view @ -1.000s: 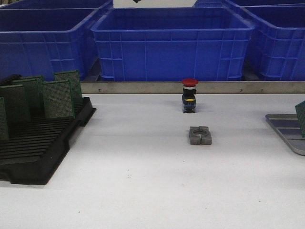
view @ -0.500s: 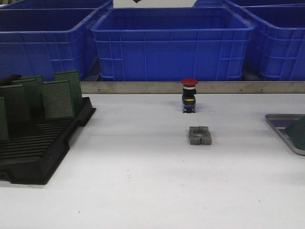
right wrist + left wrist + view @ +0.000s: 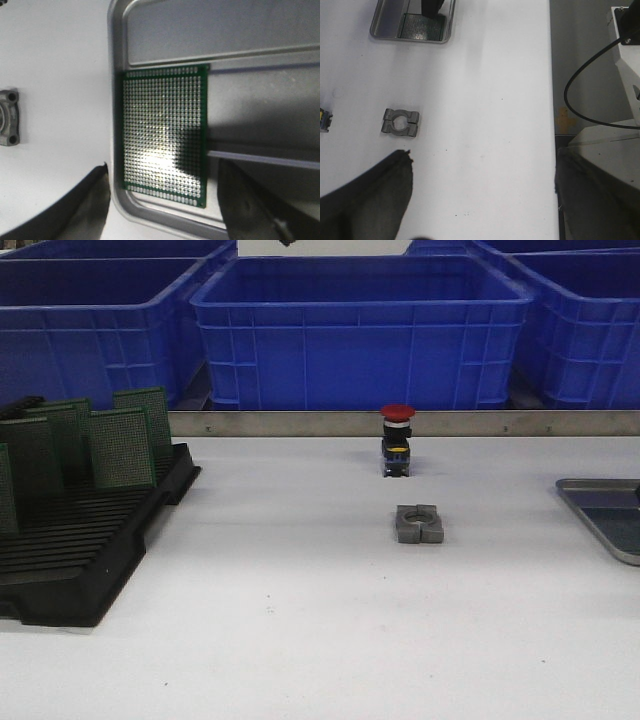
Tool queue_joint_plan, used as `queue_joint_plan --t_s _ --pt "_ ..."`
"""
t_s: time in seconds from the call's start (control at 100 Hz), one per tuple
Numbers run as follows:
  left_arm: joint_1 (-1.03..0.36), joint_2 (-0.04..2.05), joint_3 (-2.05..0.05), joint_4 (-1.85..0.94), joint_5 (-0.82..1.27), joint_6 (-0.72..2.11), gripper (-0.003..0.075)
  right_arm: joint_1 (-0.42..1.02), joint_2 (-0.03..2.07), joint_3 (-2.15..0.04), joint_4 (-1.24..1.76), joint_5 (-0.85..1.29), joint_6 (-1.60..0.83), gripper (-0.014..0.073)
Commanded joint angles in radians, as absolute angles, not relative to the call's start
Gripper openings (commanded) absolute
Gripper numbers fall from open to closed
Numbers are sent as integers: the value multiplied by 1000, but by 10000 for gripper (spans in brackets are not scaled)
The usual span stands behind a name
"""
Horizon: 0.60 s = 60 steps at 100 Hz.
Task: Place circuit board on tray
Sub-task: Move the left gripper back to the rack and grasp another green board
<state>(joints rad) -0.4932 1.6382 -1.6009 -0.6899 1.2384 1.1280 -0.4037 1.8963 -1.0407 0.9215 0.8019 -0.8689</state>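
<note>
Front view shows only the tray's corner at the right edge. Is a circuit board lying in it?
Observer: Yes. The right wrist view shows a green circuit board lying flat in the tray, close against its rim.
Operator: Is the right gripper holding it?
Observer: No. The right gripper is open, jaws wide apart and clear of the board.
Operator: And the left arm?
Observer: The left gripper is open above the table, with nothing between its jaws.
</note>
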Motion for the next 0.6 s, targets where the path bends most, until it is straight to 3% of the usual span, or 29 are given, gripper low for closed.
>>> queue_joint_plan --t_s 0.0,0.3,0.59 --pt "-500 1592 -1630 -745 1264 1117 548 -409 1825 -1067 959 806 -873 492" --pt "-494 1592 -1640 -697 1267 1117 548 -409 1774 -1067 959 828 -873 489" --pt "-494 1591 -1708 -167 1269 1117 548 -409 1774 -1066 959 828 -873 489"
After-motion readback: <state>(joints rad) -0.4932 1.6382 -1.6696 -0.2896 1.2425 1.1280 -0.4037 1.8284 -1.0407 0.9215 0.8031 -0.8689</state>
